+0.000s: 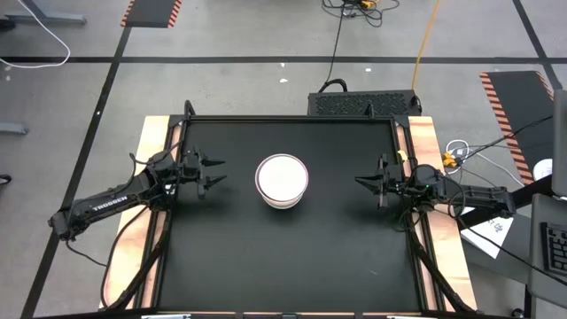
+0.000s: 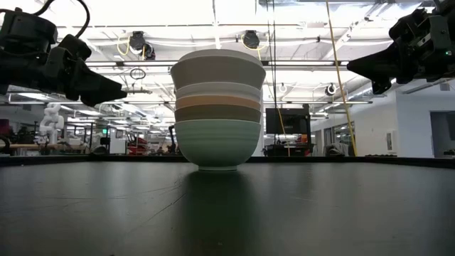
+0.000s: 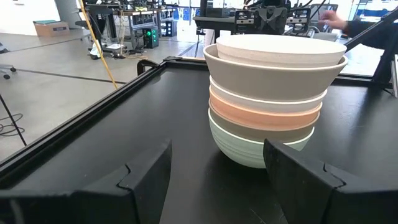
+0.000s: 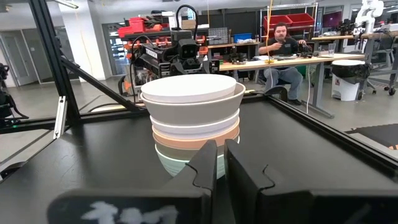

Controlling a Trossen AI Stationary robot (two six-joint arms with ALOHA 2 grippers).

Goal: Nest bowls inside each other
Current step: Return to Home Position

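A stack of six round shallow bowls point(image 1: 282, 180) is set upright at the middle of the flat black desk point(image 1: 283, 266), about midway between its left and right edges. The bowls are nested one in another. At the bottom, resting on the desk, a ribbed mint green bowl point(image 3: 245, 149) is seen. Above it only a thin rim of an olive-grey bowl point(image 3: 261, 132) shows, followed by a salmon-orange bowl point(image 3: 261, 112) and the rim of a white bowl point(image 3: 267, 97). A beige-grey bowl point(image 3: 267, 71) is seated on that, and a second white bowl point(image 3: 280, 48) lies inside it at the top.

The left hand point(image 1: 221, 171) is held above the desk near its left edge, pointed at the stack and well apart from it; its two dark fingers point(image 3: 143, 180) are spread wide and nothing is gripped. The right hand point(image 1: 360, 182) is held near the right edge, likewise aimed at the stack and apart from it, its fingers point(image 4: 199, 177) pressed nearly together on nothing.

A seated person point(image 4: 283, 38) is visible in the room beyond the desk.
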